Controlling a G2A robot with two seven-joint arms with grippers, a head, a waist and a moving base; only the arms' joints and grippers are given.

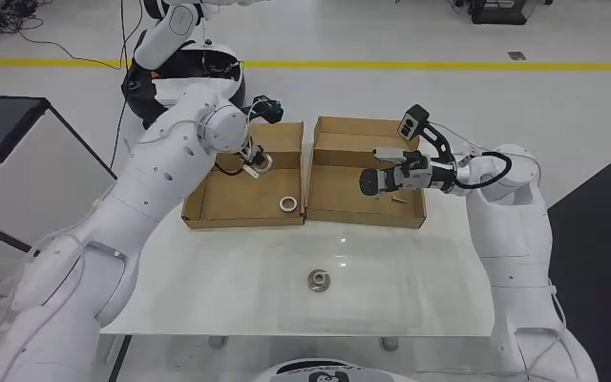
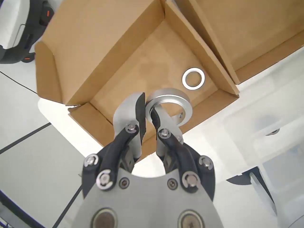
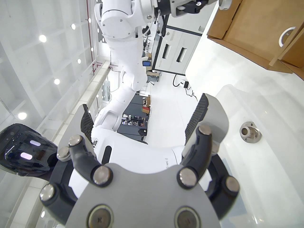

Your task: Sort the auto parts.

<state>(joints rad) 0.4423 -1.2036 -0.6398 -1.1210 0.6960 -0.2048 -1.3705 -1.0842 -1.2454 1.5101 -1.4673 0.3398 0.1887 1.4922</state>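
Two cardboard boxes sit on the tabletop [image 1: 382, 277]. The left pincer [image 2: 146, 105] pinches one thick metal ring [image 2: 171, 96] by its rim above the left box [image 2: 99, 36]; one flat washer [image 2: 193, 78] lies just beyond its tips. The right pincer [image 3: 144, 105], spread wide, hangs over the right box [image 2: 249, 24], one small part [image 1: 399, 201] beside it. One flanged hub [image 3: 249, 132] stands apart from both pincers.

In the right wrist view the washer [image 3: 283, 32] in the left box [image 3: 251, 12] is half hidden by the box wall; the small part [image 1: 398, 201] in the right box [image 1: 353, 186] cannot be identified
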